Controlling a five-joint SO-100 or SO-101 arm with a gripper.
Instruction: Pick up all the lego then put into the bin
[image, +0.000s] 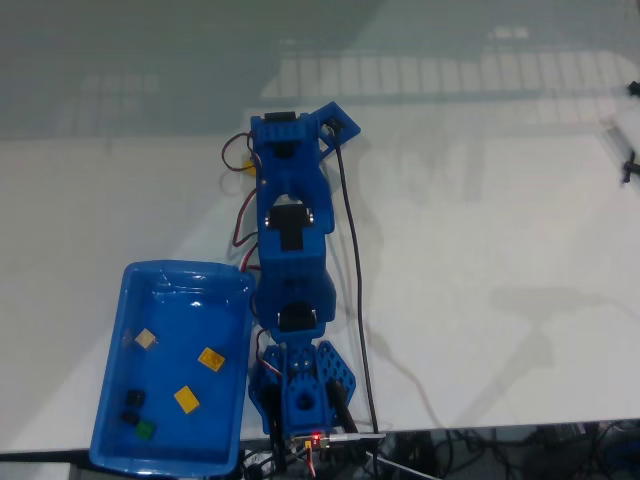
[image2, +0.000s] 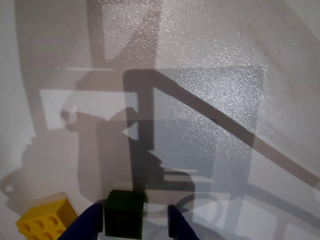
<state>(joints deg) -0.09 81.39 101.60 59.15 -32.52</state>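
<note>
In the wrist view the end effector comes in from the bottom edge with its two blue fingertips spread a little and a dark green lego brick sitting between them; the left finger appears to touch the brick's side while a sliver of gap shows on the right, so it reads as bracketing the brick rather than firmly pinching it, and I cannot tell whether the brick rests on the white bench or is lifted clear. A yellow lego brick lies just beside it to the left in that view, studs up, outside the fingers. The fixed view shows the blue arm stretched away from its base along the bench, its far end folded down, which fits a reach towards bricks lying beyond the bin. The blue bin sits to the left of the arm's base in this view, close enough for a short swing to drop things in. Inside lie a tan brick, two yellow bricks, two black ones and a green one, scattered apart, so the task looks well along, with at least two bricks left outside.
</note>
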